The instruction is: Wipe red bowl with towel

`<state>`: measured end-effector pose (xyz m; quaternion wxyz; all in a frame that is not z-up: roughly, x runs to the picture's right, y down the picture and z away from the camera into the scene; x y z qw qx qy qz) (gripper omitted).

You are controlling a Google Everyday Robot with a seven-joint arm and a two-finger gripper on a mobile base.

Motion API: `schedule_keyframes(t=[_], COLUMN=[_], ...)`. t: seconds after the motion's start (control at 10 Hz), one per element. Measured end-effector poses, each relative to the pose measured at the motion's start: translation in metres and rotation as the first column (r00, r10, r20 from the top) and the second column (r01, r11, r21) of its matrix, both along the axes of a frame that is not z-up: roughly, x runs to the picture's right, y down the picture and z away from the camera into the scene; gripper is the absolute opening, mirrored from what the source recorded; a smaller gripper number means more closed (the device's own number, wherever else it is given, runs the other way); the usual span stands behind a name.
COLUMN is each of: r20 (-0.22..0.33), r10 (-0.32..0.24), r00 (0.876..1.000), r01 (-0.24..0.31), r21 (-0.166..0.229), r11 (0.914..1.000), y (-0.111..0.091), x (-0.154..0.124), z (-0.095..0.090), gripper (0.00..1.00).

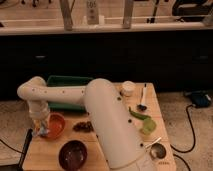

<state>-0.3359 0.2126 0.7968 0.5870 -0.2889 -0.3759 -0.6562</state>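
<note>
The red bowl (pixel 55 126) sits at the left of the wooden table (pixel 107 162). My white arm reaches left across the table, bends at the elbow and drops down to the bowl. My gripper (pixel 40 129) is at the bowl's left rim, pointing down. It is shut on a small pale towel (pixel 39 132) that presses against the rim. The arm's wrist hides the bowl's left part.
A dark brown bowl (pixel 73 154) is in front of the red bowl. A brown snack pile (pixel 84 126) lies to the right of the red bowl. A green tray (pixel 70 86) is behind. A white cup (pixel 128 88), a spoon (pixel 143 98), green items (pixel 142 116) and a metal cup (pixel 157 150) are on the right.
</note>
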Motion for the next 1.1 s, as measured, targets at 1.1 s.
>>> schedule_keyframes(t=[1.1], r20=[-0.028], r10=[0.002], r00=[1.000], r01=[-0.001], r21=[0.012], r11=[0.9999], y=[-0.031], x=[0.026], z=[0.023], gripper=[0.02])
